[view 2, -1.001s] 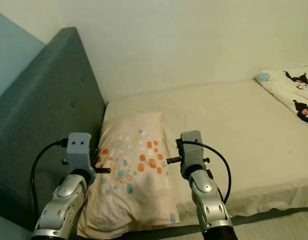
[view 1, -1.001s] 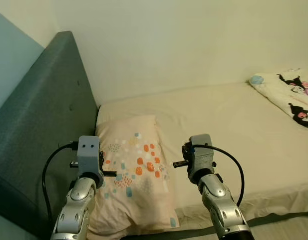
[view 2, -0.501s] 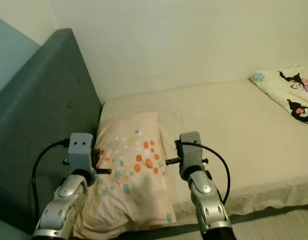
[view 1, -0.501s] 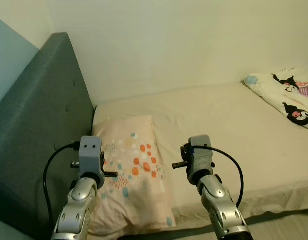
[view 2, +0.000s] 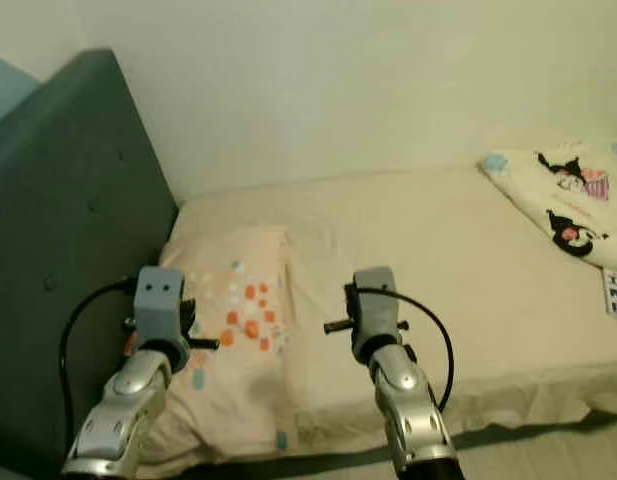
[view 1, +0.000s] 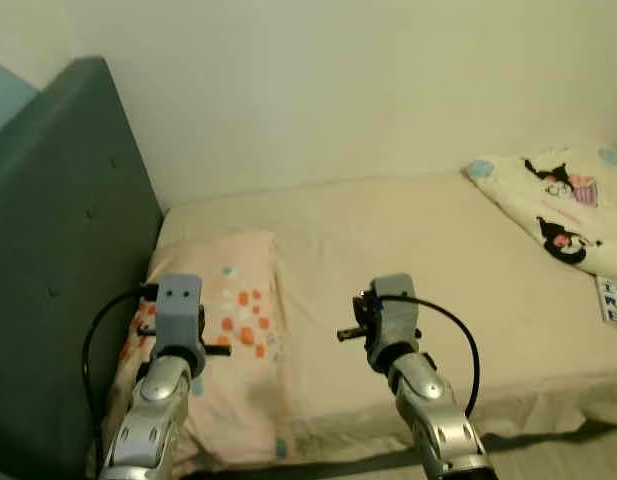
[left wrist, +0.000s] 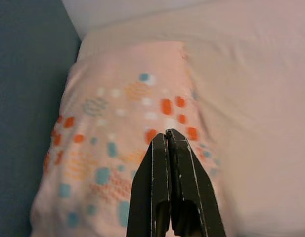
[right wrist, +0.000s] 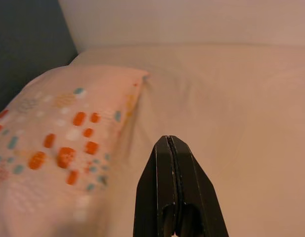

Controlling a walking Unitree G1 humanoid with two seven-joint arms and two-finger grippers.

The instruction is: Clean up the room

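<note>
A peach pillow (view 1: 228, 320) with orange and blue dots lies at the head of the bed (view 1: 408, 250), against the grey headboard (view 1: 58, 240). A white cartoon-print blanket (view 1: 558, 205) is bunched at the far right of the mattress. Both arms are held out in front of me over the near edge of the bed. My left gripper (left wrist: 166, 134) is shut with nothing in it and hovers above the pillow (left wrist: 117, 108). My right gripper (right wrist: 168, 140) is also shut and empty, over the bare sheet just right of the pillow (right wrist: 58, 138).
A plain wall runs behind the bed. A small white printed item (view 1: 613, 300) lies at the right edge of the mattress. The sheet hangs over the bed's near edge (view 1: 528, 400), with a strip of floor below.
The whole picture has slid left, so the camera has turned right and more of the blanket shows. Both arms have moved along with the camera and both grippers stay shut.
</note>
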